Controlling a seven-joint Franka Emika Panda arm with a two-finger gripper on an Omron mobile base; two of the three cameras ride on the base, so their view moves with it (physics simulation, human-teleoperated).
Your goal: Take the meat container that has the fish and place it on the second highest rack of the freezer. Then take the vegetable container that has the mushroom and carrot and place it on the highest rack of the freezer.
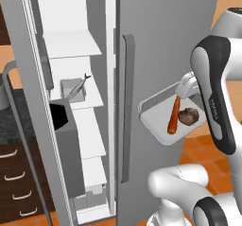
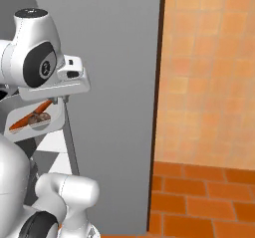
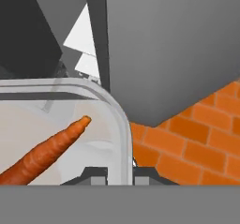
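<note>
In front of the closed right fridge door, level with its vertical handle [image 1: 127,107], hangs the vegetable container [image 1: 163,111], a clear shallow tray held in the air and tilted, carrying the carrot [image 1: 174,117] and the mushroom [image 1: 188,116] side by side. End effector [image 3: 120,172] is clamped on the tray's rim: in the hand view the two finger tips sit on either side of the rounded rim corner, jaws close together, carrot tip pointing toward that corner. From the left base view the grip sits at the tray's upper right edge, under the white wrist.

To the left of that handle, the freezer [image 1: 75,102] stands open, door swung out. The fish [image 1: 79,85] lies across its own small container [image 1: 73,89] on a white shelf, which looks like the second highest rack [image 1: 92,99], so the first half reads as done. The highest rack [image 1: 78,47] above it is bare. Shelf count is a bit hard to confirm since the top of the freezer is cropped.

Step in hand: carrying the vegetable container toward the freezer, second half of the task. Next move calls for lifting the tray and swinging it left past the handle and the door edge, levelling it so the carrot and mushroom don't slide, then going in above the fish's shelf onto the highest rack before letting go.
</note>
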